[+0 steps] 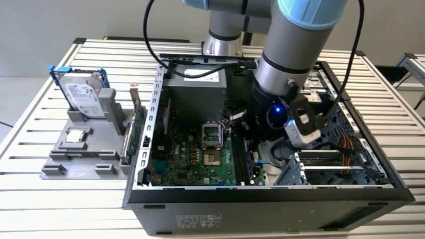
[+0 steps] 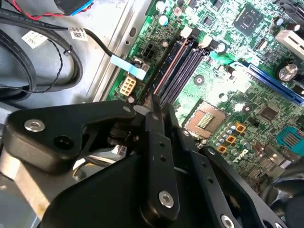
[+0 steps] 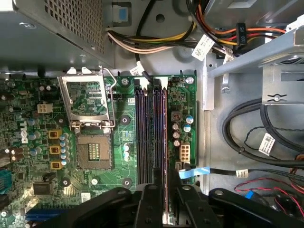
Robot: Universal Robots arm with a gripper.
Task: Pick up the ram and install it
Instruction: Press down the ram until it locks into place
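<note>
gripping the ram [image 3: 165,156], the gripper [image 3: 159,199] was clenched on the strip's end; the ram stood edge-down in the outermost motherboard slots [image 3: 151,137], beside the open processor socket [image 3: 92,151].

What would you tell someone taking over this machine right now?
Gripper: low inside the computer case, right over the memory slots.
Ram: on edge along the outermost slot, at the board's edge, one end under the gripper.
Done: ram picked up and brought to the slots.
Left: I cannot tell whether it is pressed fully home.
</note>
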